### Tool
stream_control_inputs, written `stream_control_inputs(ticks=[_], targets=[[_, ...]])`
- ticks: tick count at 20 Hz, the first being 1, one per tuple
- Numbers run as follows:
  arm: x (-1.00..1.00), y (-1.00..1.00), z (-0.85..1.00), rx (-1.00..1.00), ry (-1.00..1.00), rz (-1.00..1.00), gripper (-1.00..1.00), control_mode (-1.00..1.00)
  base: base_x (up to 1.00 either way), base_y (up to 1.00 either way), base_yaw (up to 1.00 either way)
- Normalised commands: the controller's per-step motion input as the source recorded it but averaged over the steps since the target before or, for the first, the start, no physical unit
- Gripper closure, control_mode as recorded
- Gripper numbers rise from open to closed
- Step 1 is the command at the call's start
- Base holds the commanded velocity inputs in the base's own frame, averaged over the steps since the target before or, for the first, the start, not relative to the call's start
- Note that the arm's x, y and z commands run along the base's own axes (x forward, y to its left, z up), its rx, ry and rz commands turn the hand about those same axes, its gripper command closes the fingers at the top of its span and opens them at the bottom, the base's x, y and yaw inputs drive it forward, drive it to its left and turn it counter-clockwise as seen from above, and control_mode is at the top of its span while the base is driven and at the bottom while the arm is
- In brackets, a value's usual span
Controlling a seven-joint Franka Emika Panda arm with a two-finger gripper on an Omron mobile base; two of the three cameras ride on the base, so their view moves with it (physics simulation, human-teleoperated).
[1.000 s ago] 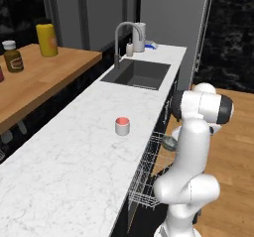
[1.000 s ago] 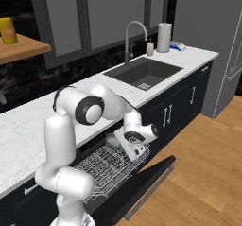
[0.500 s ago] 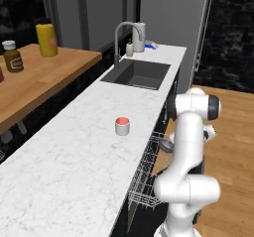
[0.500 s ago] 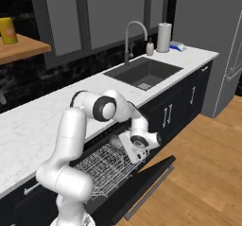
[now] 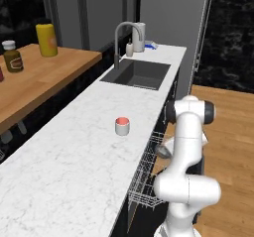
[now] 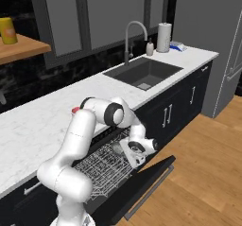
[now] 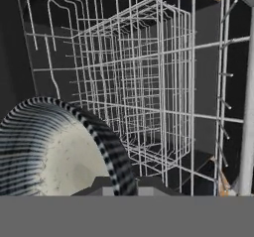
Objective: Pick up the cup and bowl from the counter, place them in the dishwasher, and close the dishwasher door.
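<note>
The arm (image 5: 187,147) is glossy white, built of thick rounded tube sections that swell into bulbous housings at each joint. Dark grey round caps close the ends of the upper joint, the elbow (image 6: 116,114). The wrist section (image 6: 137,147) is white with a dark circular ring on its face.

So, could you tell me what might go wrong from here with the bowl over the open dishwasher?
The gripper holds the bowl by its rim above the wire rack; released tilted, it could roll or tip.

The cup stands on the counter, so shutting the dishwasher door now would leave it out.
</note>
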Motion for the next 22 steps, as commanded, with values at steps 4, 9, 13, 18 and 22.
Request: stream_control_inputs(ticks=[4,9,13,18,22], targets=[[0.2,0.1,-0.52,-0.07,0.0,-0.1,1.0,-1.0,0.0,0.0,0.0],[0.19,0.0,-0.79,-0.14,0.02,-0.08,1.0,-1.0,0.0,0.0,0.0],[0.03,0.0,-0.96,-0.2,0.04,-0.07,1.0,-1.0,0.0,0.0,0.0],[-0.11,-0.12,-0.98,-0.23,0.13,0.0,-1.0,-1.0,0.0,0.0,0.0],[-0.65,-0.82,-0.8,-0.05,0.04,0.0,-1.0,-1.0,0.0,0.0,0.0]])
